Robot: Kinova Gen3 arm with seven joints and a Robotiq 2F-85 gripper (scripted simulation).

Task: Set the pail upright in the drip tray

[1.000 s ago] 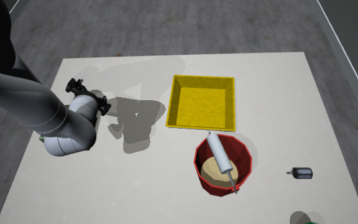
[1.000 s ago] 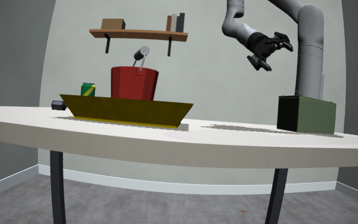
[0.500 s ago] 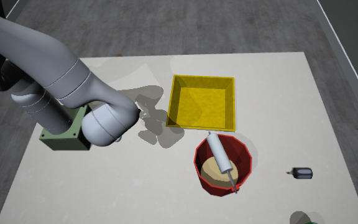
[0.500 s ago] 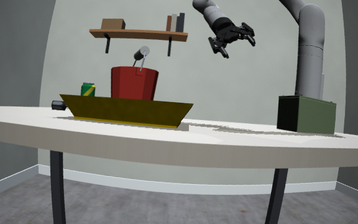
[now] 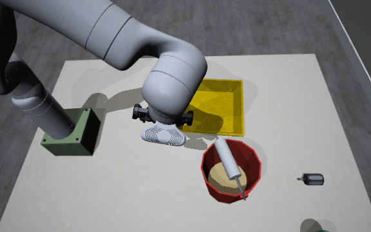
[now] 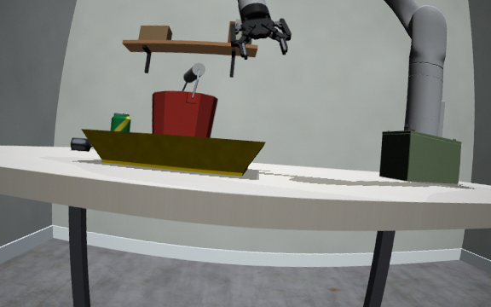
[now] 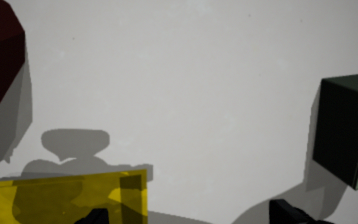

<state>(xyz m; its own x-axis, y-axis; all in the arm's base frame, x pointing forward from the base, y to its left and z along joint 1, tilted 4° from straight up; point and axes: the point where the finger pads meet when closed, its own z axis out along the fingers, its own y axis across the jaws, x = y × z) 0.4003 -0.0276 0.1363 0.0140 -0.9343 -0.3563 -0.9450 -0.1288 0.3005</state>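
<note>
gripper (image 6: 262,47) fully spread, empty, high beside drip tray (image 5: 234,106) | pail (image 5: 231,171) upright on table just outside tray, handle (image 5: 227,158) raised for grasping

The pail (image 5: 230,171) is red with a tan floor and a pale grey handle grip, the drip tray (image 5: 219,106) is yellow, the arm's base block (image 5: 73,132) is green, and the can (image 6: 120,122) is green with a yellow stripe.
</note>
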